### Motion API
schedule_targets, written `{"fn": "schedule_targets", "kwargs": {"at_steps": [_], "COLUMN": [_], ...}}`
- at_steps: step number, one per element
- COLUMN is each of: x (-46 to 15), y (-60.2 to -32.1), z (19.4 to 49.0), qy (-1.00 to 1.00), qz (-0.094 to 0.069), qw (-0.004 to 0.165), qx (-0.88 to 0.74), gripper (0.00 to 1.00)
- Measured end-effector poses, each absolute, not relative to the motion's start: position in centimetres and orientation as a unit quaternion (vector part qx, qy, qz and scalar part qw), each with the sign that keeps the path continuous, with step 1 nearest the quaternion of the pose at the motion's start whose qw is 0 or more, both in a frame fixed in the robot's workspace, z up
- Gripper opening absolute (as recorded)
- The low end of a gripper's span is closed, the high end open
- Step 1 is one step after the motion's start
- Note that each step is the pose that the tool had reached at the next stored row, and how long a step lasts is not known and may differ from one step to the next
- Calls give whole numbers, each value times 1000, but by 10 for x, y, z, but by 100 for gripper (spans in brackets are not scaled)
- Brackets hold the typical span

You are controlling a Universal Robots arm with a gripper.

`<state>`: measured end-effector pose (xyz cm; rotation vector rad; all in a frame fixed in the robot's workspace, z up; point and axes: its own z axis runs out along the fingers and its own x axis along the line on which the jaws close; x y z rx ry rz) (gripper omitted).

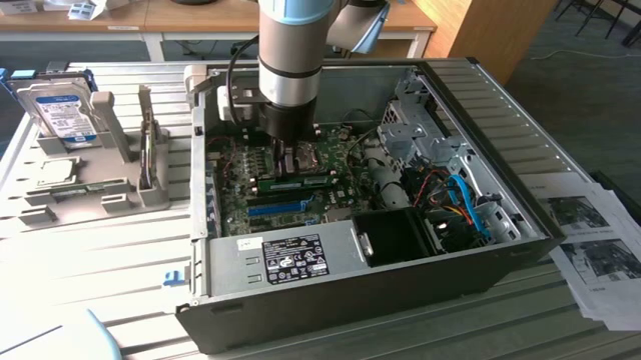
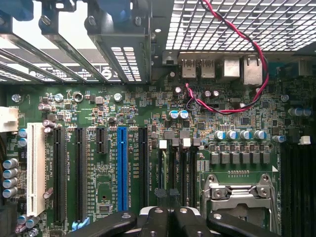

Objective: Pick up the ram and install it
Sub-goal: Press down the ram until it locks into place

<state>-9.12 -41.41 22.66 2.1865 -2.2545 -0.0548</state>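
Item: a pale slatted table (image 1: 110, 247) in a workshop, with wooden benches along the back and printed sheets (image 1: 596, 247) at the exterior view's right. On it lay an open computer case (image 1: 350, 300) on its side, so that the motherboard (image 2: 98, 113) faced upward and could be reached from above. At the exterior view's left stood a grey holding fixture (image 1: 115, 187) with a hard drive (image 1: 60, 109) propped upright in it, presumably so that parts present a gripping edge. We recorded the robot arm (image 1: 288, 45) reaching straight down into the upper middle of the case. In the wrist view its gripper (image 2: 168, 207) sat at the lower centre of the frame, its black fingers (image 2: 154, 219) drawn narrow, almost together. It hung over the board between the blue expansion slot (image 2: 122, 168) and the processor socket (image 2: 237, 195). The ram (image 1: 299, 182) showed in the exterior view as a thin green stick just below the gripper. It lay level and parallel to the blue slot, which we judged to be the alignment that seating calls for. We could not tell whether the fingers were gripping it or whether it rested on the board. Long dark slots (image 2: 298, 187) ran along the right edge of the wrist view.
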Motion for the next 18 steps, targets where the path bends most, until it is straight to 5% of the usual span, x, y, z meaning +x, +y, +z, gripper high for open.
{"fn": "schedule_targets", "kwargs": {"at_steps": [18], "x": [-91], "y": [-415], "z": [224], "qy": [-718], "qz": [-17], "qw": [0], "qx": [696], "gripper": [9]}}
